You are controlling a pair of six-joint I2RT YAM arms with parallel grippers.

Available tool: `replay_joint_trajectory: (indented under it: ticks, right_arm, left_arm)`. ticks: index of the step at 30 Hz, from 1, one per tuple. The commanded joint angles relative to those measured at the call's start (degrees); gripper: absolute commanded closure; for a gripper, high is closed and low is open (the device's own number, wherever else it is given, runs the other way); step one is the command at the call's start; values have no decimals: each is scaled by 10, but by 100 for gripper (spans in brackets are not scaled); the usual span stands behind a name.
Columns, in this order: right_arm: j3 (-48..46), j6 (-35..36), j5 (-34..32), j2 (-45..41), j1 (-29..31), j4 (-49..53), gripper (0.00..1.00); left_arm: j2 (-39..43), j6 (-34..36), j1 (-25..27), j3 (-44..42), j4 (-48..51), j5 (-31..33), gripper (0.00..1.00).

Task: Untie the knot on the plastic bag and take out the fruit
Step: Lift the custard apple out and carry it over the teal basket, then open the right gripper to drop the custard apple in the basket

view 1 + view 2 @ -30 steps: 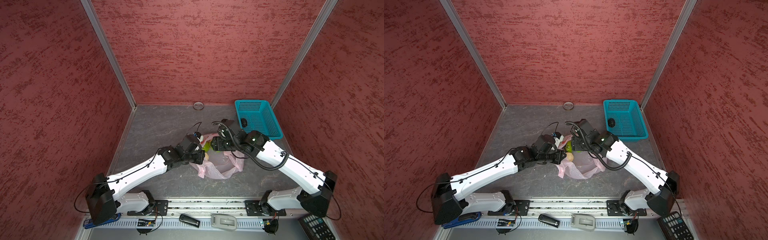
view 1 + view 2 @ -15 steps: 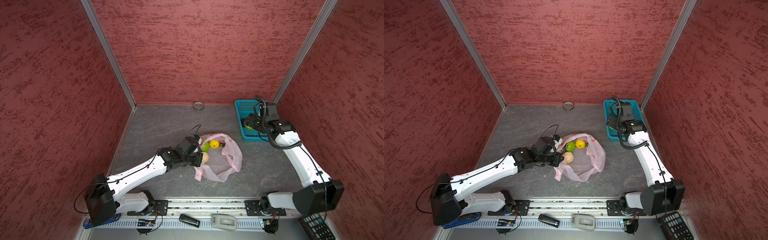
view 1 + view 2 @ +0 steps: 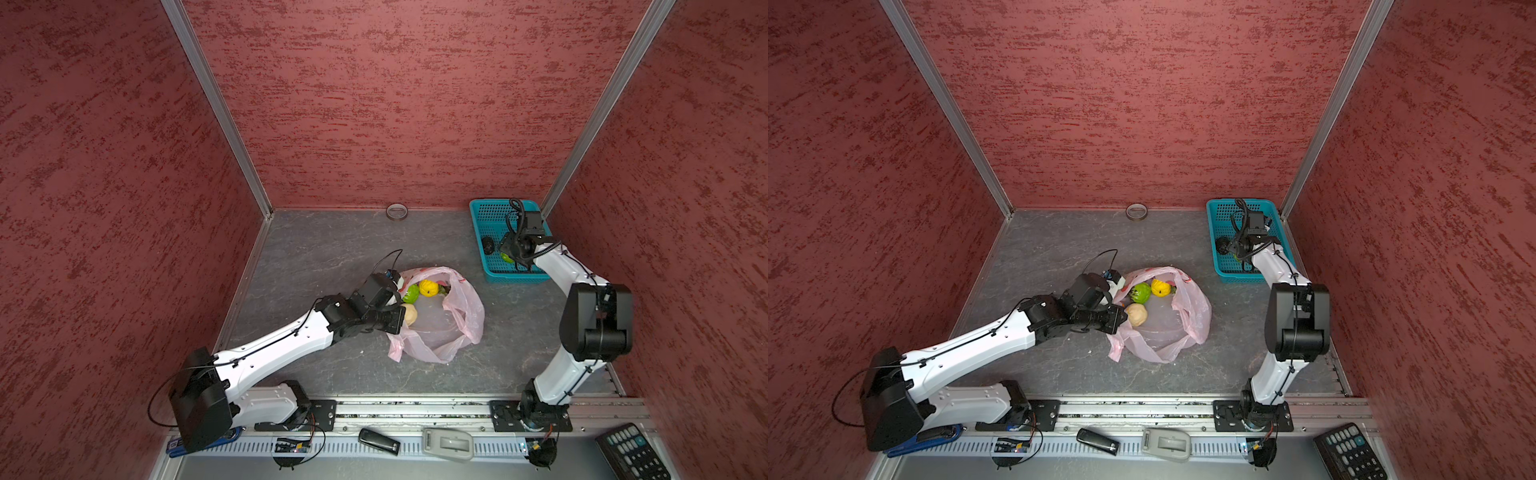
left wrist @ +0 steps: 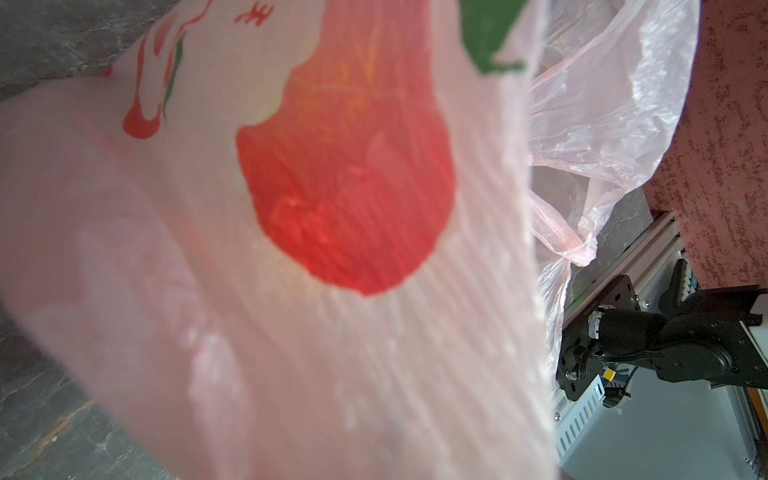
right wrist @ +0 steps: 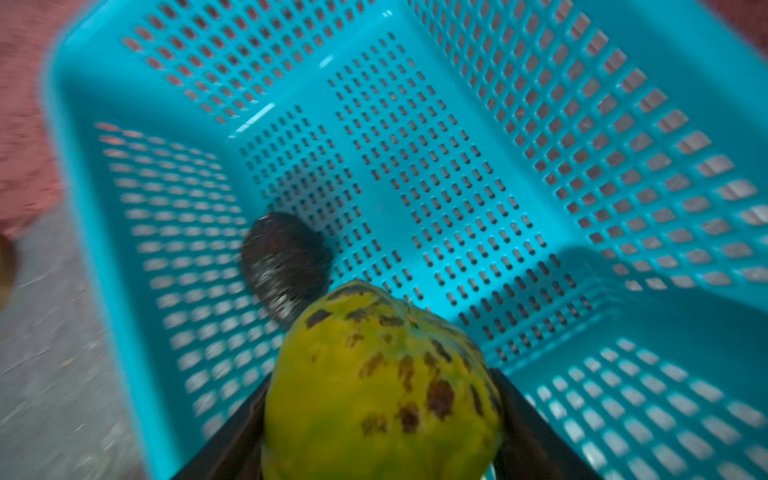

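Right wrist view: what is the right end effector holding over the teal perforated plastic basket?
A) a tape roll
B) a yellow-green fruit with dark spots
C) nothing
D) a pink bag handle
B: the yellow-green spotted fruit sits clamped in the right end effector above the teal basket.

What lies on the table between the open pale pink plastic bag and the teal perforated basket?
Nothing: in both top views only bare grey tabletop separates the pale pink plastic bag from the teal perforated basket.
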State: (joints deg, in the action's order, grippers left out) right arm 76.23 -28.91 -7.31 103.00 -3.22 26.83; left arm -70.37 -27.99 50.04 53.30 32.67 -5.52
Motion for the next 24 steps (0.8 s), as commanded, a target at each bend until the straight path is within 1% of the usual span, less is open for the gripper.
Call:
replay_joint_trajectory:
  ticks: [1,3,5,6,8,9,12,15,18,24]
  right_arm:
    - [43,18,-6,34,-8,-23,49]
    - [52,23,-4,50,-8,-20,47]
    - [59,25,-4,60,-8,-16,40]
    - [61,25,-1,65,-9,-14,37]
    - [71,25,4,76,-8,1,25]
    - [77,25,2,79,-8,9,21]
    - [76,25,-1,70,-8,18,12]
    - [81,30,-2,57,-8,31,8]
    - [82,33,6,37,-7,43,7]
    - [53,28,55,-32,3,51,7]
  left_arm:
    - [8,11,-5,4,18,1,100]
    - [6,11,-6,10,27,3,100]
    - [4,12,-6,14,34,8,100]
    - [4,11,-6,14,36,9,100]
    - [5,9,-5,14,36,14,100]
    - [4,10,-5,16,38,15,100]
    - [3,17,-4,22,43,21,100]
    - [4,23,-5,26,43,25,100]
    - [7,25,-5,28,42,27,100]
    - [13,26,-1,21,45,23,100]
